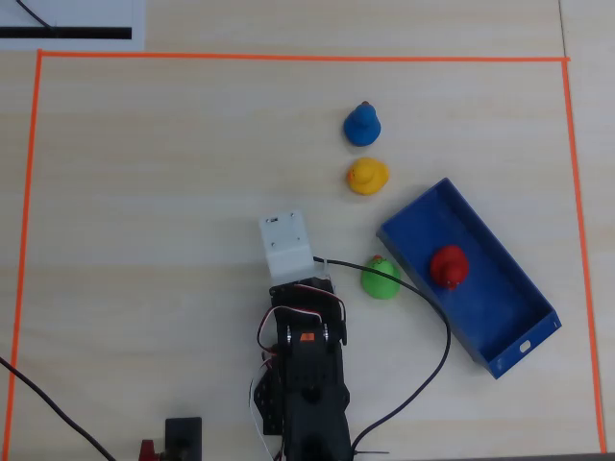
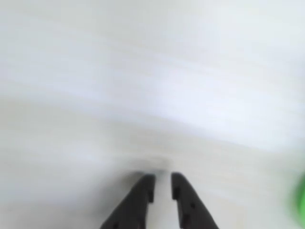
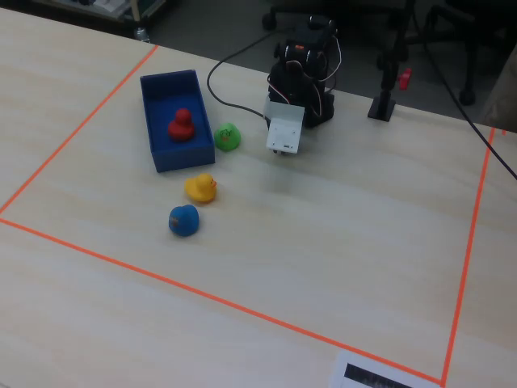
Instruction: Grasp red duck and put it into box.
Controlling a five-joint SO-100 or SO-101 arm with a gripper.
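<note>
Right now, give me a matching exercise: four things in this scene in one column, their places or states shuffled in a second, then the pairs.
Things:
1. red duck
2. green duck
3. blue duck
4. claw

Places or states:
A. on the table just outside the box's long wall
B. farthest duck from the box
C. inside the box
D. empty, over bare table, narrow gap between its tips

Pairs: 1-C, 2-A, 3-B, 4-D

In the overhead view, the red duck [image 1: 448,266] sits inside the box [image 1: 509,336], the green duck [image 1: 381,279] just left of the box.
</note>
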